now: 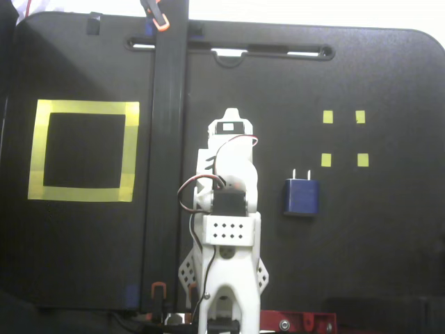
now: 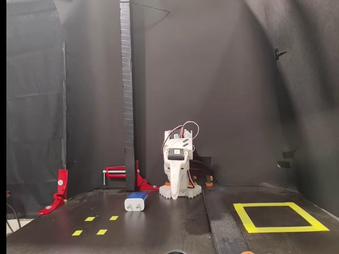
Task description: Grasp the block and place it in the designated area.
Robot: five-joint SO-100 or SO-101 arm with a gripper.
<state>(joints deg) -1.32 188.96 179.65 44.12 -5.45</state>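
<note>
One block (image 1: 300, 197) is lying flat on the black table (image 1: 389, 264), prongs pointing toward the four small yellow squares (image 1: 343, 138), just below them in a fixed view and to the right of the arm (image 1: 228, 209). The arm is sitting folded over its base, probably resting, since nothing is in hand. Its pincer (image 2: 175, 182) is hanging down, and it is pressed together. The designated area (image 1: 83, 150) is waiting empty on the far side of the dark flat strip (image 2: 126, 95), so the carry will likely be swinging across the arm's front.
</note>
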